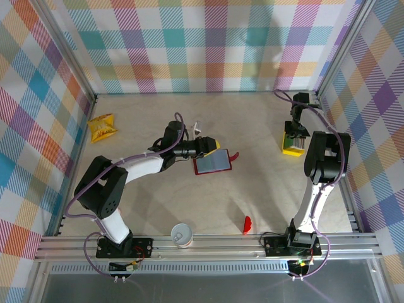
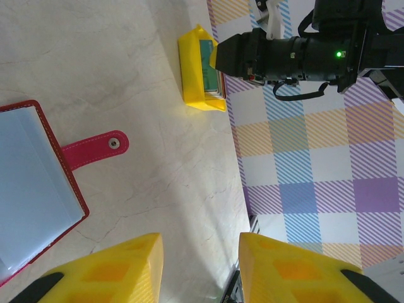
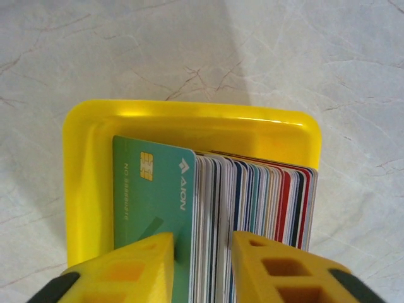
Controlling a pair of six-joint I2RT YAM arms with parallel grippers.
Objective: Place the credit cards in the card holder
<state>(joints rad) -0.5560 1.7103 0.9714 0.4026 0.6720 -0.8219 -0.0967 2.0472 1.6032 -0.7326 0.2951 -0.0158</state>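
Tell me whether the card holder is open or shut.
Open. The card holder lies spread flat on the table with its grey-blue inside facing up, and its clasp tab sticks out unfastened at the side.

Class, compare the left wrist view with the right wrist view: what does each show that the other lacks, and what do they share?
Left wrist: the open card holder with its red clasp tab, the plaid wall, the right arm's black wrist, and the left gripper, open. Right wrist: the chip and lettering on the teal front card, and the right gripper closing round the front few credit cards. Both: the yellow tray, the credit cards standing in it, and the marbled table.
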